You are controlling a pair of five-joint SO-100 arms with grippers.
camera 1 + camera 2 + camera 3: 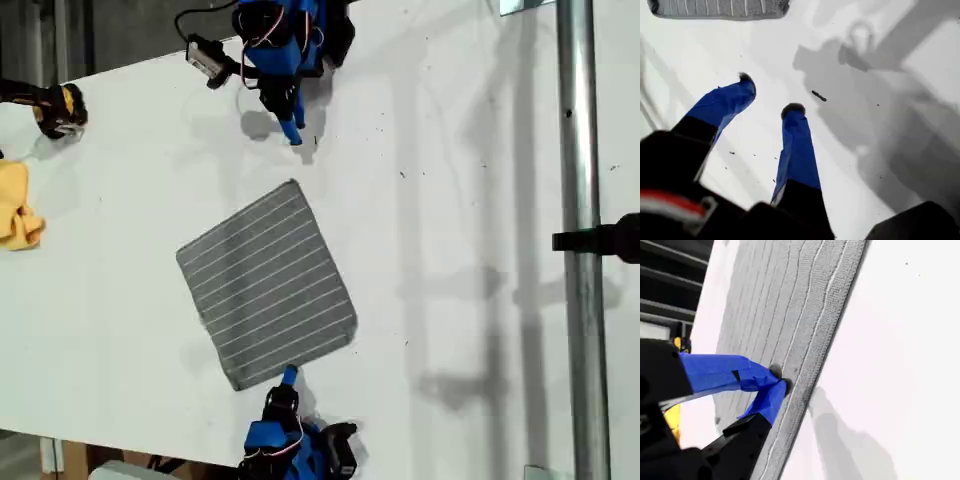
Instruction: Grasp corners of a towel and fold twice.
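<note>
- The soft grey square towel with thin white stripes (268, 285) lies flat and unfolded in the middle of the white table (460, 200), turned like a diamond; all four of its corners show in the exterior view.
- My second gripper (780, 381), with blue-taped fingers, sits at the towel's edge nearest the exterior view's bottom (288, 375). Its tips are drawn together on the hem of the towel (790, 315); whether any cloth is actually pinched between them is hard to make out, as the upper finger covers the contact.
- My first gripper (770, 95) hovers over bare table near the exterior view's top (292, 130), just short of the towel's uppermost corner (292, 183). Its two blue fingers stand apart with nothing between them.
- In the first wrist view only a strip of the towel's edge (720, 8) shows, cut off by the frame.
- Both arms are partly cropped in the exterior view.
- A crumpled yellow cloth (16, 205) is cut off at the exterior view's left edge, well apart from the towel.
- Count: one towel, one yellow cloth, two grippers.
- A grey metal pole (580, 240) crosses the exterior view's right side.
</note>
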